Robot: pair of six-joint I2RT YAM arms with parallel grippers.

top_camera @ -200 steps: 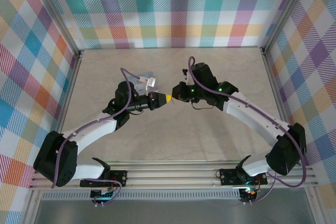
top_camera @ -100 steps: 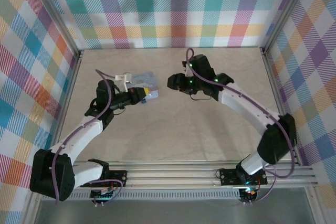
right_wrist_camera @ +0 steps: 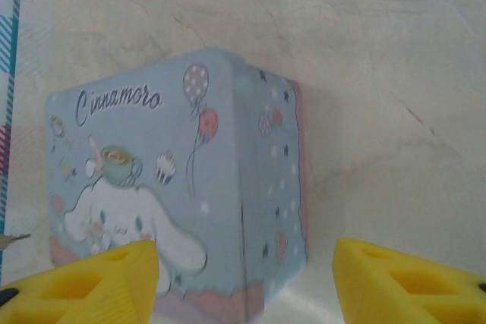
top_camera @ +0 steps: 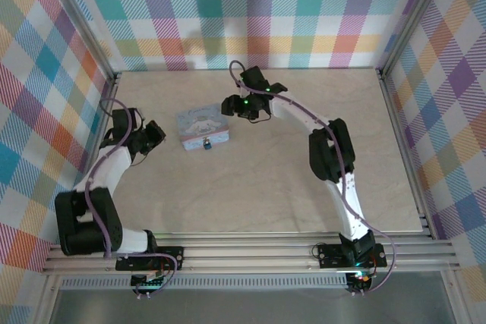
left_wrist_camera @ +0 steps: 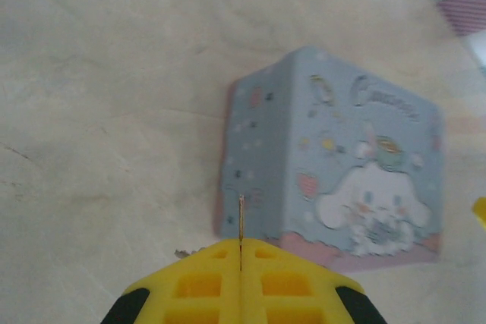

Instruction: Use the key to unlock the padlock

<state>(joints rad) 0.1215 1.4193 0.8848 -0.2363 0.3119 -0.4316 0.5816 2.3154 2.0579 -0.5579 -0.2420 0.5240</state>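
**While the left gripper (left_wrist_camera: 241, 252) pinches the key (left_wrist_camera: 241, 221), the right gripper (right_wrist_camera: 244, 263) stands open at the tin (right_wrist_camera: 175, 172)**

As we look down from the top camera, the pale table (top_camera: 266, 187) spreads under both arms, and the two grippers face each other across the tin. The tin is pale blue with a cartoon lid. It lies flat just ahead of the left fingertips and close in front of the right ones, well apart from the left and nearer the right.

The right gripper's yellow fingers (right_wrist_camera: 83, 286) stand wide apart and hold nothing; from its wrist camera we see a corner of the tin in the gap between them.

The left gripper's yellow pads are pressed together. The dark-blue padlock (top_camera: 206, 144) sits against the tin's near edge, ahead of the left gripper and on the far side of the tin from the right one. We cannot tell whether its shackle is open.

The key is a thin brass-coloured blade clamped between the left pads, its tip pointing at the tin's side wall.
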